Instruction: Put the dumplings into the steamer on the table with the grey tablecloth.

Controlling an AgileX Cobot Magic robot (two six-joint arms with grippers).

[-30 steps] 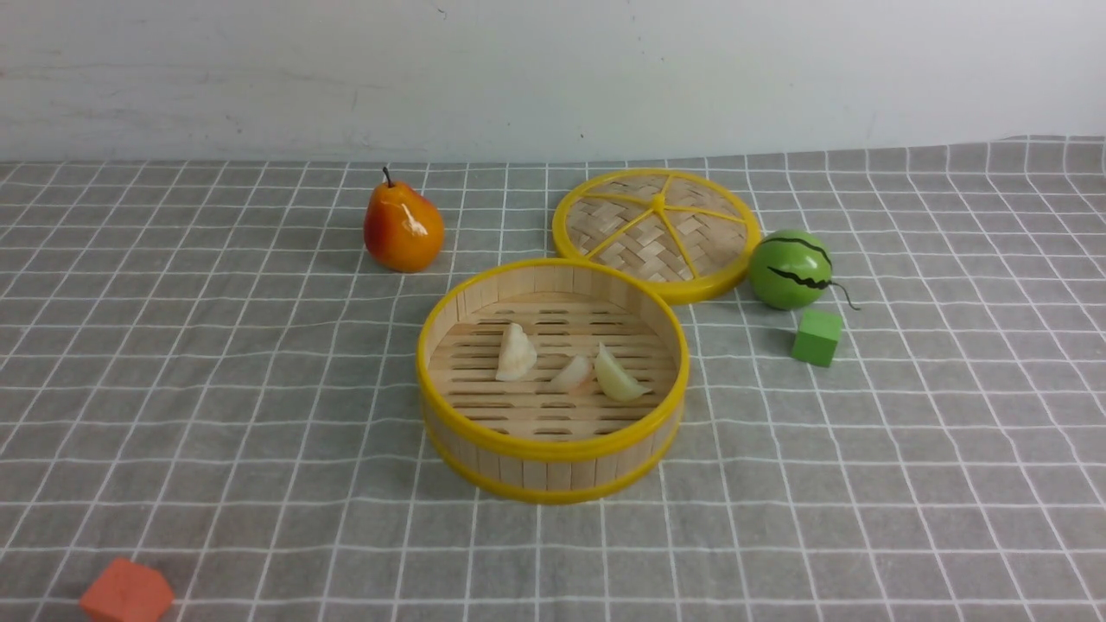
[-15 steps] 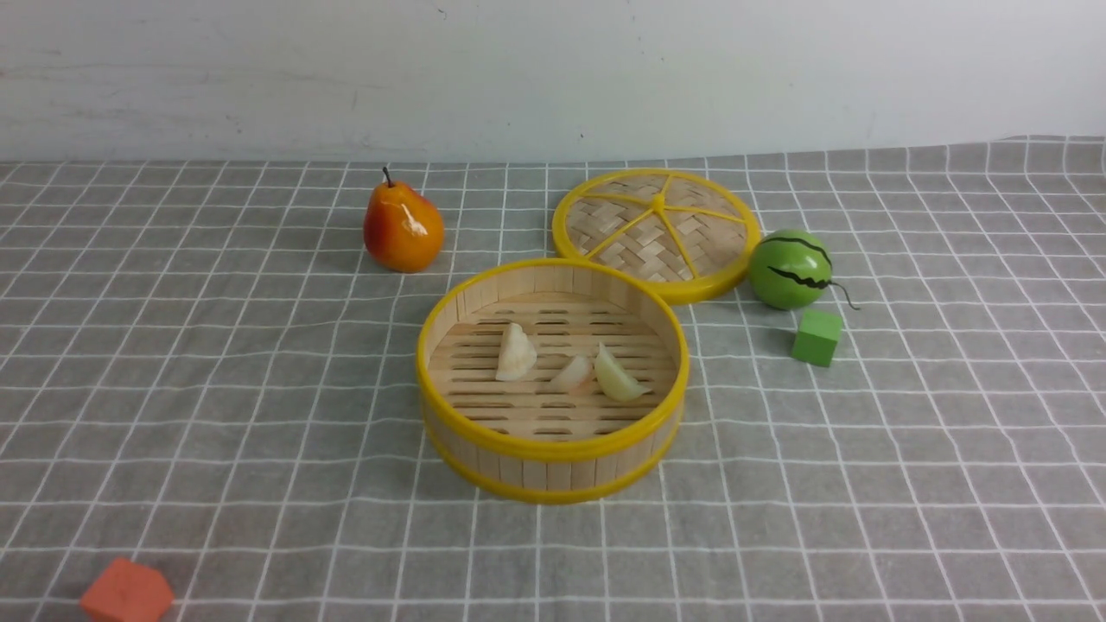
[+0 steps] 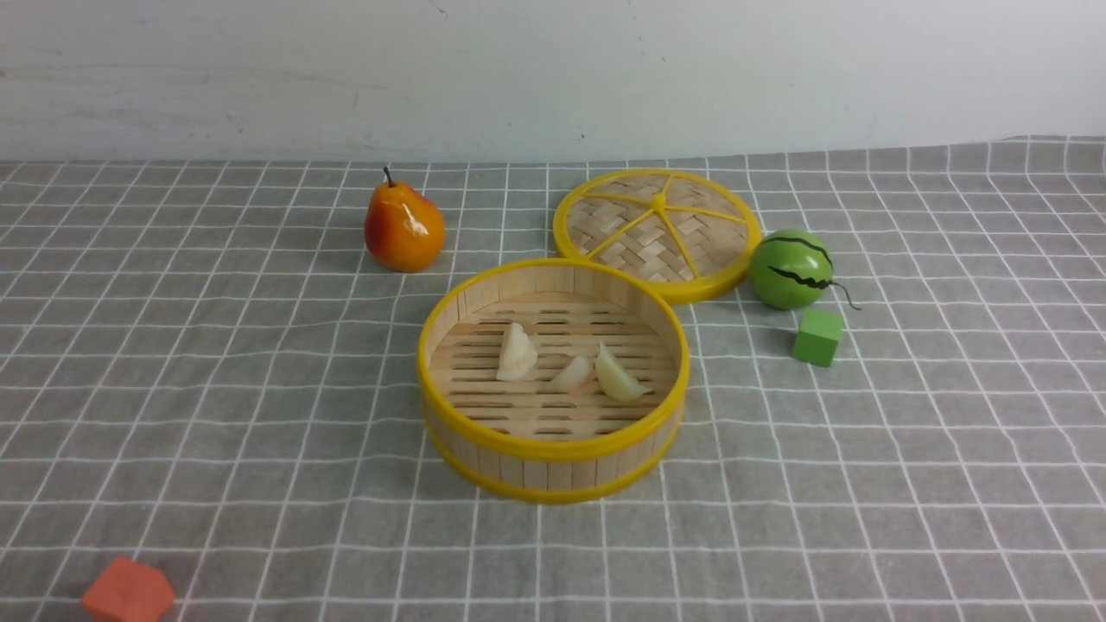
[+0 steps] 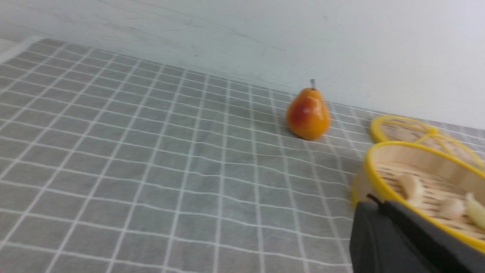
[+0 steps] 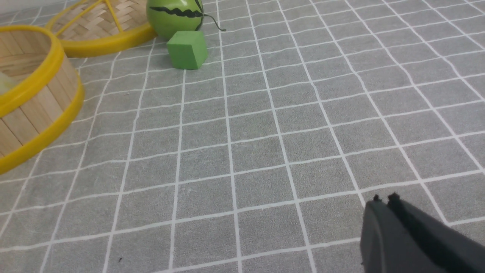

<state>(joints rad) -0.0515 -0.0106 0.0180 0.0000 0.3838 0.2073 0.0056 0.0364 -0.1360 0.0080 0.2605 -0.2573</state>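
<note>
The steamer (image 3: 553,449) stands mid-table on the grey tablecloth (image 3: 216,389). Three cream dumplings lie on its slatted floor: one at the left (image 3: 516,352), a small one in the middle (image 3: 572,373), one at the right (image 3: 619,377). The steamer (image 4: 382,189) and the dumplings (image 4: 412,186) also show in the left wrist view. My left gripper (image 4: 375,200) is shut and empty, high above the table, well away from the steamer. My right gripper (image 5: 383,199) is shut and empty, low over bare cloth, apart from the steamer (image 5: 38,102). Neither arm shows in the front view.
The flat woven lid (image 3: 657,231) lies behind the steamer. A pear (image 3: 403,226) stands at the back left. A toy watermelon (image 3: 790,269) and a green cube (image 3: 816,337) sit to the right. An orange block (image 3: 127,592) is at the front left corner.
</note>
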